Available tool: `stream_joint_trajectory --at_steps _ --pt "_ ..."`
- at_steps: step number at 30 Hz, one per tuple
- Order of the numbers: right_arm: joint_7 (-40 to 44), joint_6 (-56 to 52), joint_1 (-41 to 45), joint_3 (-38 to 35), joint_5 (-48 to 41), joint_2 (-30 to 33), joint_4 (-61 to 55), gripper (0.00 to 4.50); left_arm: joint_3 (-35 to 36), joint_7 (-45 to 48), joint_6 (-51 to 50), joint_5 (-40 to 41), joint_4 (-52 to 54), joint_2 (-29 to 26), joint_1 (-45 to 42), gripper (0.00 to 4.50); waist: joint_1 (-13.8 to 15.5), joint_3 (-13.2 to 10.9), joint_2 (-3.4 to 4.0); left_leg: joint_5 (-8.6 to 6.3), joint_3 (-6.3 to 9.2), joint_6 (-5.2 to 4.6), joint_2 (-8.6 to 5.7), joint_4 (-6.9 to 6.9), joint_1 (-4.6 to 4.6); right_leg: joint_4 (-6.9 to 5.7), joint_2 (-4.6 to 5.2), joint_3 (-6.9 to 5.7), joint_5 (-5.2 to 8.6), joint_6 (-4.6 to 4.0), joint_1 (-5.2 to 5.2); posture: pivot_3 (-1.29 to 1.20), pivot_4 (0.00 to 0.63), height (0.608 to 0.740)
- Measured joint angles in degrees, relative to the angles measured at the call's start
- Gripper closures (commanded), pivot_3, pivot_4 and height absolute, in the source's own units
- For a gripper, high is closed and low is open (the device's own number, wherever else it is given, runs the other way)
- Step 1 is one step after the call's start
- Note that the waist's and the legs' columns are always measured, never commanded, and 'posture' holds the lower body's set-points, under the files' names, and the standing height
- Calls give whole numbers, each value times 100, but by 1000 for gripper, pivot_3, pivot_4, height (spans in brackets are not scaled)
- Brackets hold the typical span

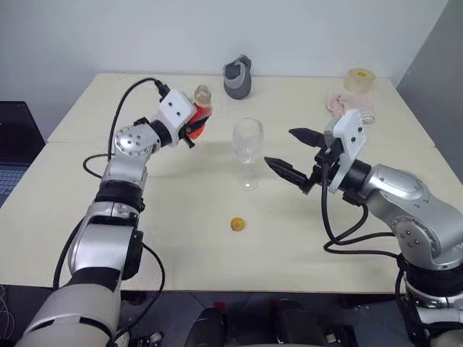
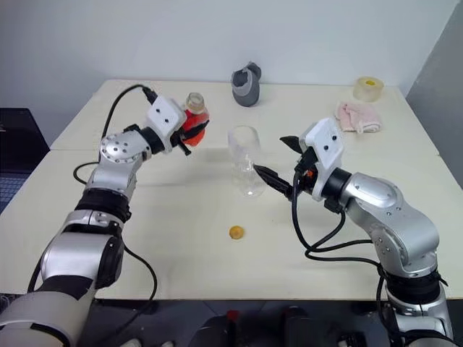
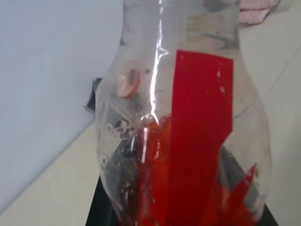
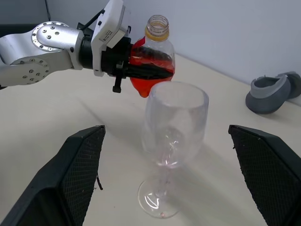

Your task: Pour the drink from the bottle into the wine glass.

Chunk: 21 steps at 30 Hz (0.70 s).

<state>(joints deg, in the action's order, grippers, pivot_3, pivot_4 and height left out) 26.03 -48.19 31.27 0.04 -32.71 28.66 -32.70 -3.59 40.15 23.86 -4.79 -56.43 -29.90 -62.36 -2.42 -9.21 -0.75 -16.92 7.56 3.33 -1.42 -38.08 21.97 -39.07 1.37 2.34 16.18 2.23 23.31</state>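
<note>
Nearest on the cream bench point(image 1: 181, 246) lies a small orange cap point(image 1: 236, 225), in front of the wine glass point(image 1: 248, 150), which stands upright mid-bench. From the left, the left gripper point(image 1: 194, 127) has its jaws clamped on the bottle point(image 1: 200, 110), held off the bench, uncapped, left of the glass and beyond it. From the right, the right gripper point(image 1: 291, 155) has its jaws spread wide just right of the glass, gripping nothing. At the far edge sit a grey cup-like object point(image 1: 238, 78), a pink cloth point(image 1: 352, 105) and a tape roll point(image 1: 359, 78)

From the left wrist, the bottle's clear wall and red label point(image 3: 200, 122) loom close, the drink point(image 3: 155, 188) pooled low inside

From the right wrist, two black fingers point(image 4: 70, 181) flank the glass, well apart from it on either side; behind it the bottle hangs in the left jaws, drink in its lower half, neck open
</note>
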Motion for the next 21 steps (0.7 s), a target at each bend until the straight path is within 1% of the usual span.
stream_joint_trajectory --at_steps 7,16,21 --pt "-103 94 132 262 230 -230 378 0 -302 -74 771 -482 -709 -17 -485 3520 -46 0 0 -1 -1 -2 0 0 0 -2 0 0 0 0 1 0 150 740" --pt "-263 231 208 351 500 -520 641 0 -575 -147 1484 -952 -1118 -17 -907 3520 -69 0 0 0 -1 -1 0 0 4 -5 -1 0 0 0 9 0 150 740" --pt "-363 261 212 348 609 -596 660 0 -737 -284 1866 -1260 -1161 -54 -1071 3520 -81 0 0 0 -1 -1 -1 1 4 -5 -1 2 0 0 9 0 150 740"
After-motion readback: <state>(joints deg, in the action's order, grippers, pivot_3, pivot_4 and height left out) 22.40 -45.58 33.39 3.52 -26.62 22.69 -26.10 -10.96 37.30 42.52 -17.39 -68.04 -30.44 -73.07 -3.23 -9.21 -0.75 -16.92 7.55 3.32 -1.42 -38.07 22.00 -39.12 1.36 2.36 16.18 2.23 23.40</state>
